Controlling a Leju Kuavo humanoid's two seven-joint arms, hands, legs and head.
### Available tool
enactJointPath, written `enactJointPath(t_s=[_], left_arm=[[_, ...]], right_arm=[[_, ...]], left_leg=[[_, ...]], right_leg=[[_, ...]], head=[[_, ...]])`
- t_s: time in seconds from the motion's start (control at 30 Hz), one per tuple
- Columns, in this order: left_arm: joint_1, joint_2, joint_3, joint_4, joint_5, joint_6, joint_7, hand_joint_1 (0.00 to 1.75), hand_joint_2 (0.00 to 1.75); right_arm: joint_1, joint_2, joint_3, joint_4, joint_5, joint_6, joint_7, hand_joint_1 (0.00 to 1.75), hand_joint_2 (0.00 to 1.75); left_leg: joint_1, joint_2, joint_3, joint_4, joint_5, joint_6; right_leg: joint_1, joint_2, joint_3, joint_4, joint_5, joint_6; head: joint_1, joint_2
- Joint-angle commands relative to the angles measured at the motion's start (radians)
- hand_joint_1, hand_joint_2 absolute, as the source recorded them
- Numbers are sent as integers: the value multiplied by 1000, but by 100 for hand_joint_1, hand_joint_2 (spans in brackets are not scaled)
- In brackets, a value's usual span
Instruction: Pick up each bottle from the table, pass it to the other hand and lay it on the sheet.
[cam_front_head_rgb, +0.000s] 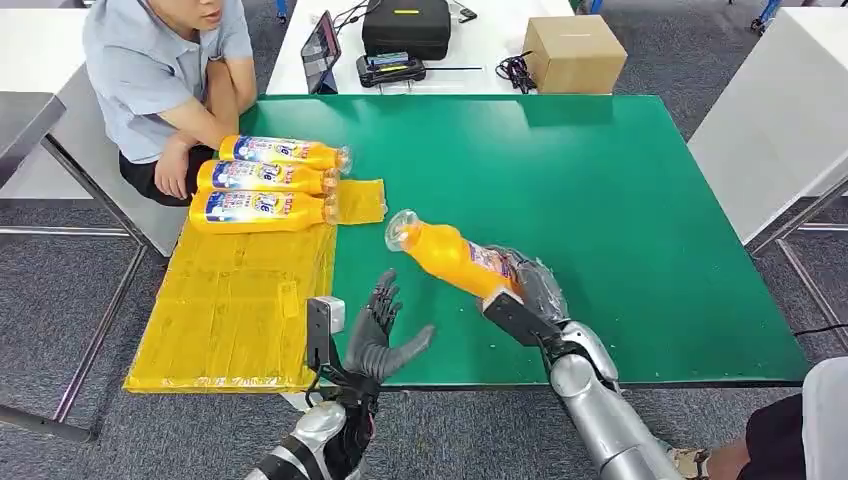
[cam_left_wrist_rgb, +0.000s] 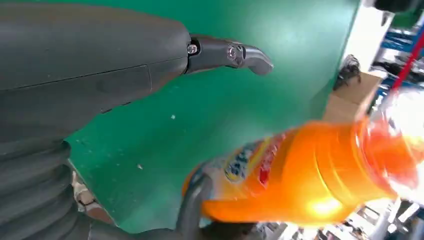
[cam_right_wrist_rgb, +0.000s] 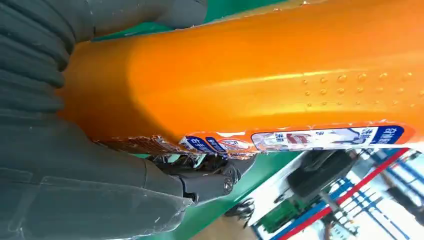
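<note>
My right hand (cam_front_head_rgb: 525, 285) grips an orange bottle (cam_front_head_rgb: 452, 256) by its base and holds it tilted above the green table (cam_front_head_rgb: 620, 200), its clear neck toward my left. The same bottle (cam_right_wrist_rgb: 260, 75) lies close against my right hand (cam_right_wrist_rgb: 75, 150), and the bottle (cam_left_wrist_rgb: 310, 180) appears blurred in the left wrist view. My left hand (cam_front_head_rgb: 378, 330) is open, fingers (cam_left_wrist_rgb: 235, 54) spread, just below and left of the bottle, not touching it. Three orange bottles (cam_front_head_rgb: 270, 180) lie side by side at the far end of the yellow sheet (cam_front_head_rgb: 235, 310).
A person sits at the table's far left corner with a hand (cam_front_head_rgb: 172, 172) near the laid bottles. Behind the table stand a cardboard box (cam_front_head_rgb: 574, 54), a black case (cam_front_head_rgb: 405, 25) and a tablet (cam_front_head_rgb: 320, 50). A white table (cam_front_head_rgb: 780, 120) stands to the right.
</note>
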Motion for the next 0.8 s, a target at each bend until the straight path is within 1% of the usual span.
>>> enactJointPath(t_s=[0.03, 0.27, 0.33, 0.47, 0.63, 0.8], left_arm=[[-78, 1, -14, 61, -19, 4, -21, 0, 175], [-77, 0, 14, 52, 7, -37, -15, 0, 175], [-74, -8, 42, 50, 23, -29, -32, 0, 175], [-74, -18, 59, 36, 15, -6, -50, 0, 175], [-98, -25, 72, 85, 34, -31, -23, 0, 175], [-105, -33, 93, 106, 46, -56, -38, 0, 175]], right_arm=[[-80, 40, 124, 38, -7, 28, -10, 175, 175], [-101, 61, 167, 61, -41, 34, -12, 175, 175], [-102, 66, 175, 66, -48, 37, -13, 175, 175], [-102, 81, 190, 77, -53, 41, -16, 175, 175], [-118, 91, 201, 87, -59, 42, -22, 175, 175], [-119, 96, 221, 99, -63, 52, -21, 175, 175]], left_leg=[[1, 3, 2, 1, -2, -2], [2, 3, 3, 1, -2, -2], [2, 3, 3, 1, -2, -2], [2, 4, 3, 1, -2, -3], [1, 3, 2, 1, -2, -2], [2, 3, 2, 1, -2, -2]], right_leg=[[1, 3, 1, 0, 0, -2], [2, 3, 2, 0, -1, -3], [2, 3, 2, 0, -1, -3], [2, 3, 3, 0, -1, -3], [2, 3, 2, 0, 0, -2], [2, 2, 2, 0, 0, -2]], head=[[0, 0], [0, 0], [0, 0], [0, 0], [0, 0], [0, 0]])
